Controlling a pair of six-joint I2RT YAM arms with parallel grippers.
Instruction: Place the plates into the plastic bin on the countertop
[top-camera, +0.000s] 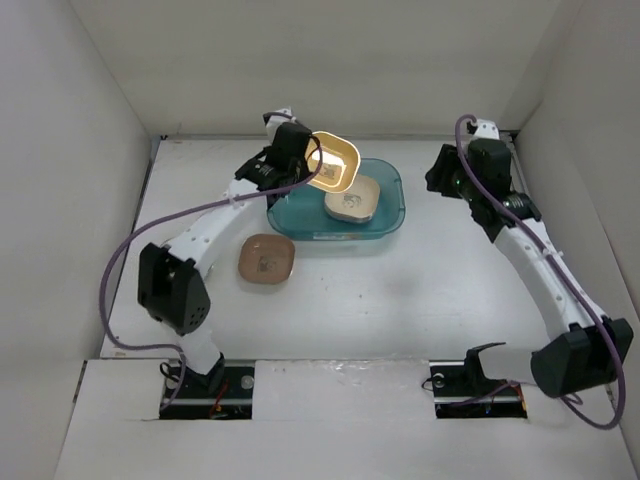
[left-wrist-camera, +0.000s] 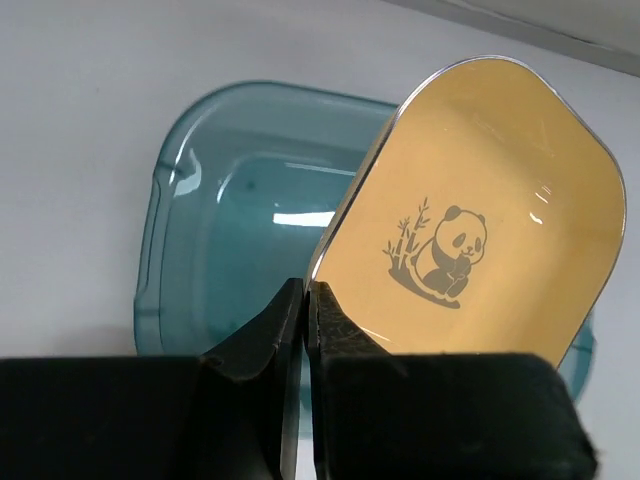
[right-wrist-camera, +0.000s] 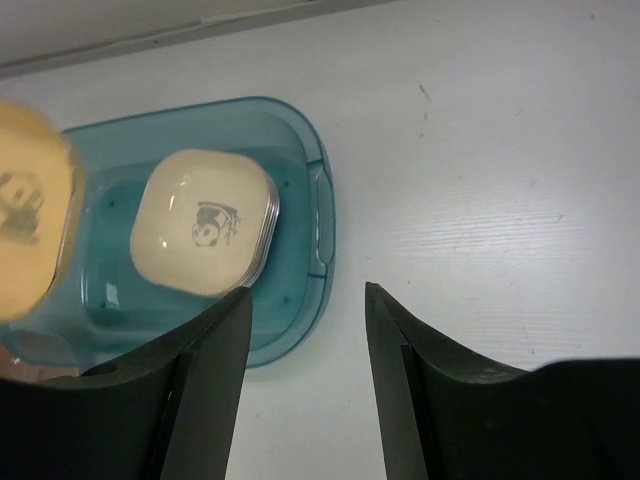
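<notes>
**Left gripper** (left-wrist-camera: 308, 292): jaws closed narrow, pinching the rim of the yellow-orange plate (left-wrist-camera: 480, 210) at its near left edge.
- Plate held lifted and tilted, its face with the panda print turned up toward the overhead camera.
- It hangs over the middle of the plastic bin's far side.

**Left arm**: elbow low at the left side, forearm running up and rightward, wrist at the bin's far left corner.

**Right gripper** (right-wrist-camera: 306, 300): jaws standing apart, nothing between them, touching nothing.
- It hovers above the bare countertop (top-camera: 420, 290), just right of the bin and pointed toward it.

**Right arm**: elbow low at the far right, forearm reaching toward the back, wrist well apart from the left one.

**Plastic bin**: teal, translucent, resting on the countertop between the two wrists.

**Cream plate** (right-wrist-camera: 203, 222): inside the bin toward its right half, lying flat with the panda print up. Thin layered edges show along its side; how many plates lie there cannot be told.

**Brown plate** (top-camera: 266, 258): on the countertop, just beside the bin's near left corner, outside it.
</notes>
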